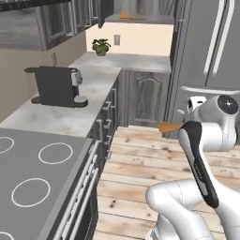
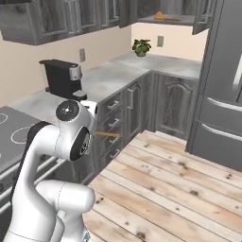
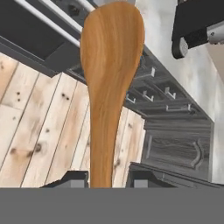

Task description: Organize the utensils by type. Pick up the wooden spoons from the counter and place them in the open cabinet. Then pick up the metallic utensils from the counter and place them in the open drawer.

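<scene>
My tool point(image 3: 106, 177) is pinching an orange-brown wooden spoon point(image 3: 109, 78) by its thin handle, oval bowl pointing away, out over the open wooden floor point(image 1: 140, 164), off the tabletop point(image 1: 70, 108) edge.

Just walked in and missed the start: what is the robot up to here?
The gripper is shut on a wooden spoon and holds it in the air above the wood floor, beside the counter. Another orange-brown spoon already lies in the open cabinet in the far corner.
</scene>
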